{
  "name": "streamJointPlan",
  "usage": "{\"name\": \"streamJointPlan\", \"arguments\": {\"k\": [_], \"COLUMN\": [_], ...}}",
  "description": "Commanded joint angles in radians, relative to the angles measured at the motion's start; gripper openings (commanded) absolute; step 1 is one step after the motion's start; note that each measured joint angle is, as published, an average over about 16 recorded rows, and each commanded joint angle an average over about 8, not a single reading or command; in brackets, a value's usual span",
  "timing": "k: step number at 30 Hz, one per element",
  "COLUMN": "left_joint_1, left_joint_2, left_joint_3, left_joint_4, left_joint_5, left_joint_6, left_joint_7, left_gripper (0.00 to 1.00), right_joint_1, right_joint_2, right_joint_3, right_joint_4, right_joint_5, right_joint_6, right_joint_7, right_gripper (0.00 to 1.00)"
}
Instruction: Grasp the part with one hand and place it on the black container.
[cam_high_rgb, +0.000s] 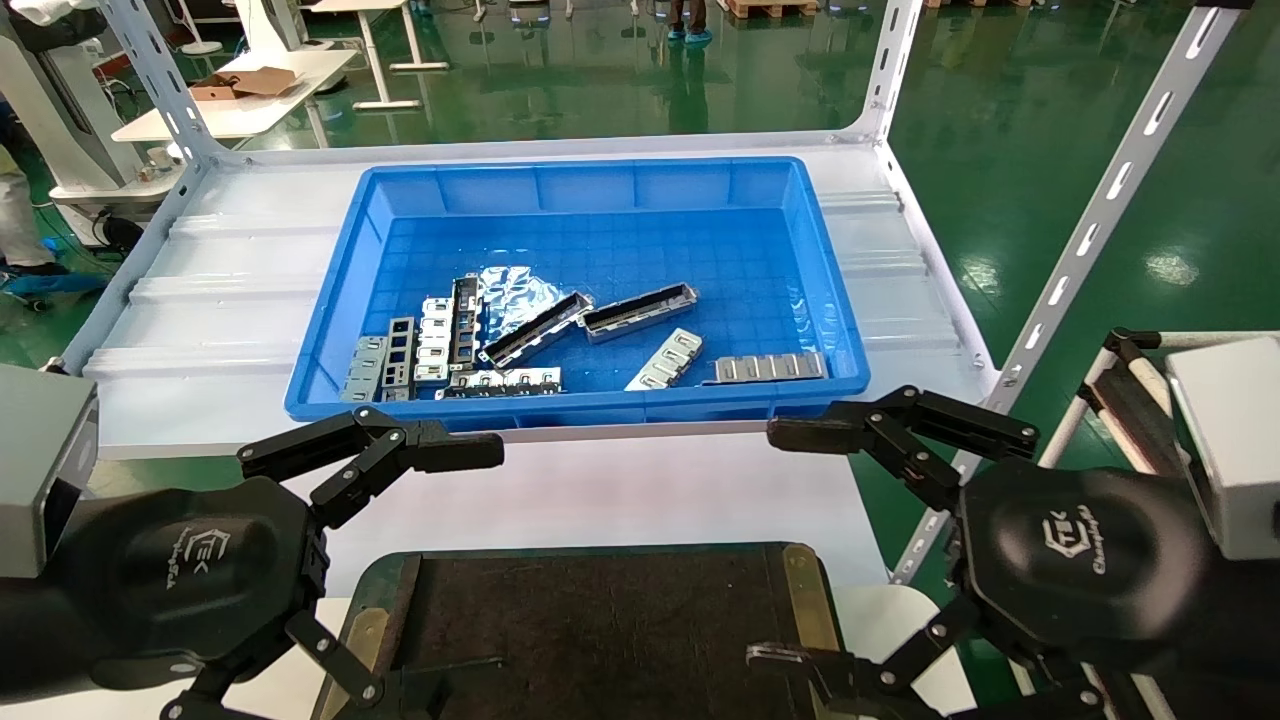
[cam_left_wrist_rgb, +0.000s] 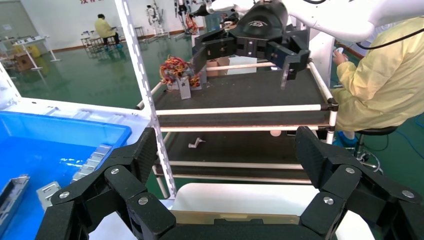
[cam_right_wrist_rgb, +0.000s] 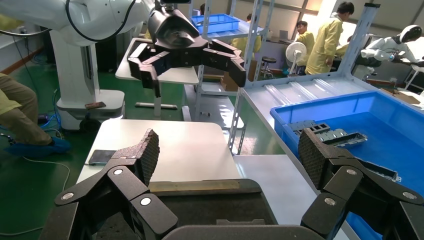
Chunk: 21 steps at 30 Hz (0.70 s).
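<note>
Part (cam_high_rgb: 640, 308) in blue bin (cam_high_rgb: 330, 300), on the bin floor right of centre, among other metal pieces. Lying flat, open side up. Touching at its left end a similar dark-lined channel (cam_high_rgb: 533, 330); apart from the short plates nearer the front wall.

Long axis: mostly left-right across the bin, right end angled slightly toward the far wall. Judged to need fingers closing across the narrow width, i.e. roughly front-to-back.

Left gripper (cam_high_rgb: 465, 570): fingers spread wide, nothing held, low in front of the bin's near wall, over the left edge of the black container (cam_high_rgb: 600, 620).

Right gripper (cam_high_rgb: 765, 545): fingers likewise spread wide and empty, over the container's right edge, by the bin's near right corner.

Bearing: forward of both sets of fingers, beyond and below the bin's front wall. Laterally about midway between the two arms, marginally toward the right one; too close to call firmly. Either approach judged to need a lift over the wall first, then a descent.

Container floor bare; placement not yet begun.
</note>
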Motion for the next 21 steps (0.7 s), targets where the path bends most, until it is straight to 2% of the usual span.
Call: {"name": "streamJointPlan", "arguments": {"k": [1, 12, 21], "left_joint_1": [0.0, -0.058, -0.149], "left_joint_2": [0.0, 0.045, 0.138], "left_joint_3": [0.0, 0.03, 0.081], "left_joint_4": [0.0, 0.025, 0.097], "left_joint_5": [0.0, 0.078, 0.192], "left_joint_6": [0.0, -0.052, -0.118], "left_joint_7": [0.0, -0.006, 0.004], "left_gripper": [1.0, 1.0, 1.0], "right_joint_1": [0.0, 0.0, 0.001], "right_joint_2": [0.0, 0.0, 0.0], "right_joint_3": [0.0, -0.001, -0.001], "right_joint_4": [0.0, -0.001, -0.001], "right_joint_5": [0.0, 0.0, 0.0], "right_joint_6": [0.0, 0.0, 0.0], "right_joint_7": [0.0, 0.0, -0.001], "right_gripper": [1.0, 1.0, 1.0]}}
